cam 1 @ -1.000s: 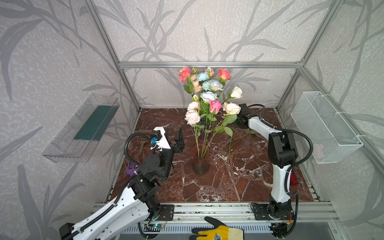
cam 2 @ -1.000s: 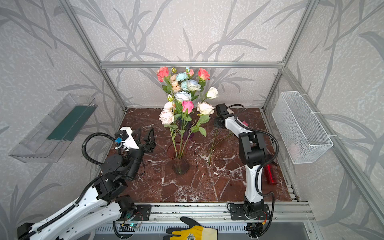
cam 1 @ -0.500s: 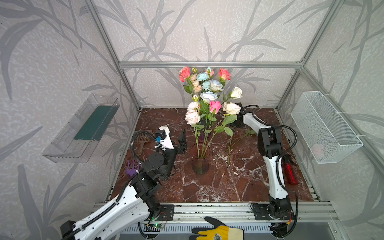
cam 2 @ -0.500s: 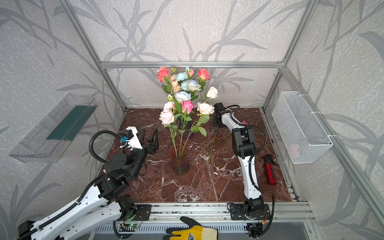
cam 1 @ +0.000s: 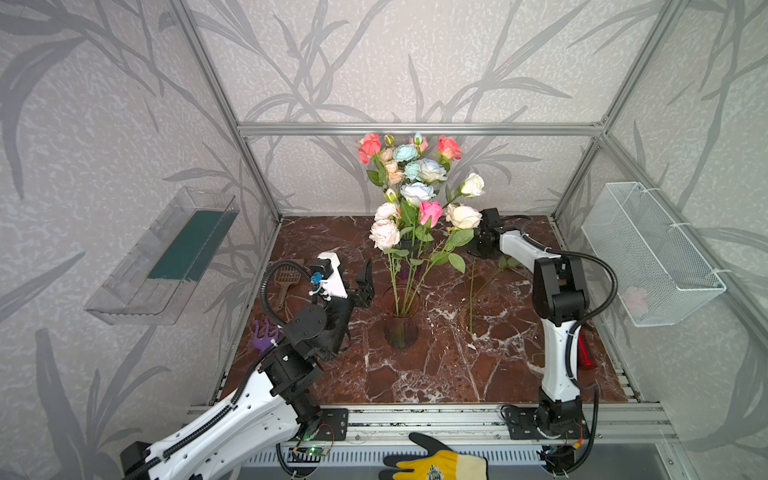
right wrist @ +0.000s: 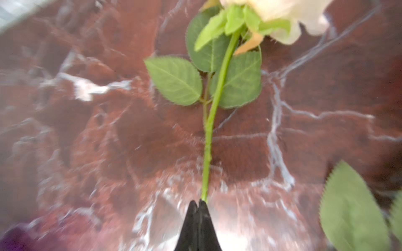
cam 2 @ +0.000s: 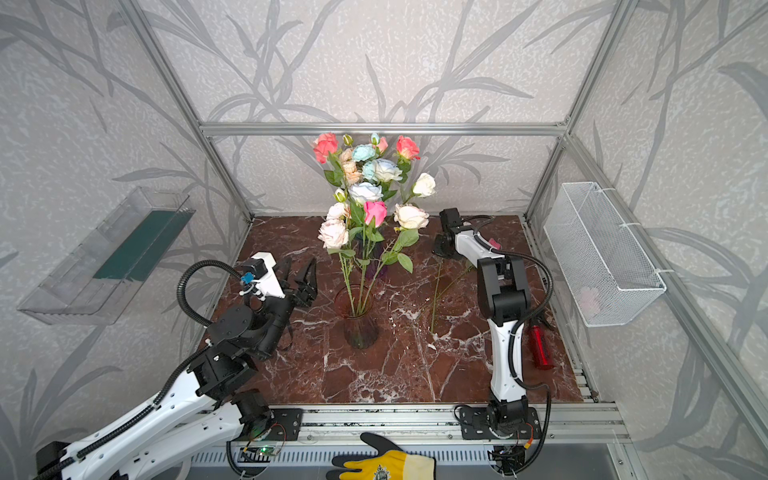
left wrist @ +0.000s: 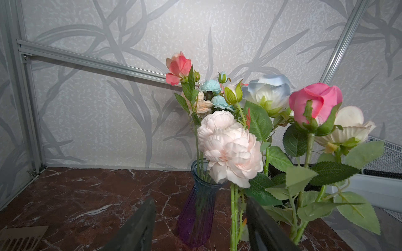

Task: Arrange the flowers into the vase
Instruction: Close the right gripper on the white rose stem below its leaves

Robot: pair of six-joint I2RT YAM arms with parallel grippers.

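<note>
Most flowers point(cam 1: 415, 193) stand in the vase point(cam 1: 400, 324) mid-table. Left gripper point(cam 2: 297, 271) hangs wide open and empty just beside it. Right gripper point(right wrist: 198, 203) is pinched closed on a cream rose point(right wrist: 282, 15) by its stem, right of the others.

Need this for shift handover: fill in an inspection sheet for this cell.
Surface: brown marble tabletop, no spill seen.
Job's things: flowers stand in a clear vase and a purple vase behind it; one cream rose is outside both.
Clutter: brown scoop and purple rake by the left arm, red bottle by the right arm.
Tools: left tool open and empty beside the clear vase; right tool shut on the cream rose's stem.
Cables: black hoses loop off both arms; no snag seen.
Surroundings: clear tray on the left wall, wire basket on the right wall, yellow glove at the front rail.
</note>
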